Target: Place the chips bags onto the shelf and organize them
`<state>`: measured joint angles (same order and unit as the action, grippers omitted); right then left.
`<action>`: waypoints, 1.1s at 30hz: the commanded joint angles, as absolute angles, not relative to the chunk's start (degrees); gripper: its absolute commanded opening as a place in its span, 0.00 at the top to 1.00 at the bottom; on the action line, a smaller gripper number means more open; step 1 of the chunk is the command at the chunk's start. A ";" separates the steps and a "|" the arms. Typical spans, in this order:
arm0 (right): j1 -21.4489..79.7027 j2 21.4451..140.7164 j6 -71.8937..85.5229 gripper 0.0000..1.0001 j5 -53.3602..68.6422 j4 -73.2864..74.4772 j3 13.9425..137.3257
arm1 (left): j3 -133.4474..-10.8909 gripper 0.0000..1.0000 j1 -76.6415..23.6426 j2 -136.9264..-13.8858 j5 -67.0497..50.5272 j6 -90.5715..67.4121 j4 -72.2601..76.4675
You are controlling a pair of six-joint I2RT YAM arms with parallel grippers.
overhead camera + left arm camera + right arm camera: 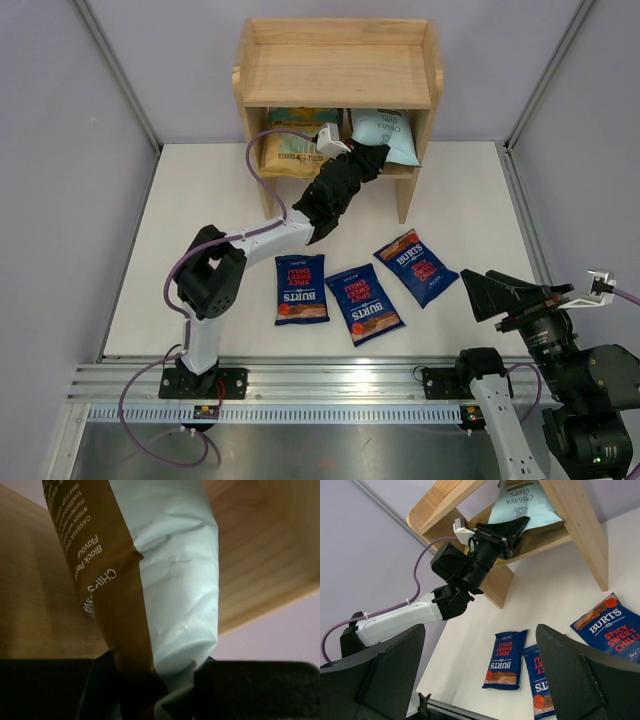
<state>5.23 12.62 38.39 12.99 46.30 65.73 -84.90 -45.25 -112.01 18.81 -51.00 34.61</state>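
Three Burts bags on the table, two other bags on the shelf; entries run from the near edge to the back.

- Right gripper (480, 645): parked at the near right corner, jaws wide, holding nothing.
- Burts bags, dark blue with red patches, flat on the white table (200, 200): left bag (301, 288), middle bag (363, 303) and right bag (416, 266). All lie label up in a loose row, long axes running roughly near to far. The right bag is nearest the idle right gripper.
- Left gripper (368, 153): reached into the shelf's lower tier, jaws pinched on the near end of the cassava chips bag (385, 132).
- Cassava chips bag, pale blue with a brown band: on the right half of the lower tier. It lies straight ahead of the left jaws, long axis running from them towards the back. Judged ready for release, with the arm still reaching into the shelf.
- Tan-and-teal bag (290, 148): left half of the lower tier, just beside the cassava bag.
- Shelf (340, 75): light wood, two tiers, at the far edge.
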 commanded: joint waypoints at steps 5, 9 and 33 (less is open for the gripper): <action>5.98 11.43 40.43 0.01 15.47 42.89 64.16 | -90.00 0.89 -42.80 -113.73 9.33 -52.21 33.49; 5.98 11.43 41.22 0.01 15.47 42.19 63.98 | -89.30 0.85 -42.71 -112.94 6.16 -53.17 31.12; 5.98 11.78 42.89 0.01 17.75 41.31 63.63 | -101.86 0.14 -42.71 -108.64 8.09 -49.57 -7.90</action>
